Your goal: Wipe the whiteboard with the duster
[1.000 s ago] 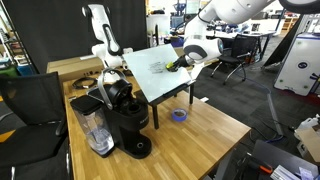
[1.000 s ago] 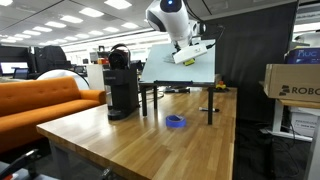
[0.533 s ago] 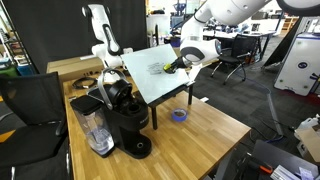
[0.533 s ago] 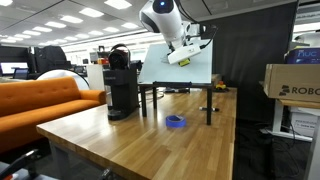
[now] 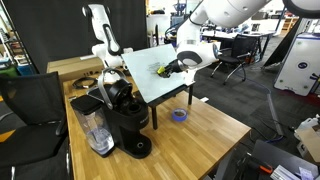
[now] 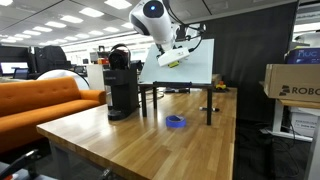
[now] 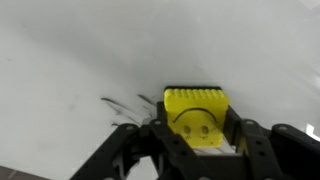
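Open-plan office lab, wooden table at the centre.

A light wooden table (image 5: 200, 135) fills the lower middle in both exterior views. In an exterior view a black curtain (image 5: 45, 30) hangs across the upper left, grey floor (image 5: 265, 100) spreads at the right, and black office chairs (image 5: 236, 58) stand in the upper right. In an exterior view an orange sofa (image 6: 40, 100) sits at lower left, rows of bright ceiling panels (image 6: 75, 18) light the upper left, and a cardboard box (image 6: 292, 85) shows at the right edge beside a dark drape (image 6: 255, 50).
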You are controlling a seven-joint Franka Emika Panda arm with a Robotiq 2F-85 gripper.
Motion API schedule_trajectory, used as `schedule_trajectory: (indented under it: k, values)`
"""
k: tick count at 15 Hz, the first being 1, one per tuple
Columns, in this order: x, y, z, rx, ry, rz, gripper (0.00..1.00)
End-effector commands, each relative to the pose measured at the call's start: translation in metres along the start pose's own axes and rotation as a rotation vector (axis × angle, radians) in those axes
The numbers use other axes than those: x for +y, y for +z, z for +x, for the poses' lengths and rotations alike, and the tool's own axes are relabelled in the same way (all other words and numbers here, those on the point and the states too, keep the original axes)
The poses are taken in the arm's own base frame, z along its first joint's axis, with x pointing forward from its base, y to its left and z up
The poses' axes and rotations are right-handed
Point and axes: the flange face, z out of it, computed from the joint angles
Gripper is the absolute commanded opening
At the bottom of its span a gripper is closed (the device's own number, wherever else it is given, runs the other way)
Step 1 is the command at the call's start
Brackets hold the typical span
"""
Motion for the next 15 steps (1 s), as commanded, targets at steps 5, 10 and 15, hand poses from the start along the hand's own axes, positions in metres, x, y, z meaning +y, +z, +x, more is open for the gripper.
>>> schedule_trajectory:
  k: [5, 10, 15]
  values:
    - [-0.014, 0.005, -0.005, 0.049, -0.026, 0.014, 0.28]
    - [-0.005, 0.012, -0.007, 0.073, -0.046, -0.016, 0.28]
    - [-0.001, 0.013, -0.010, 0.095, -0.053, -0.036, 0.28]
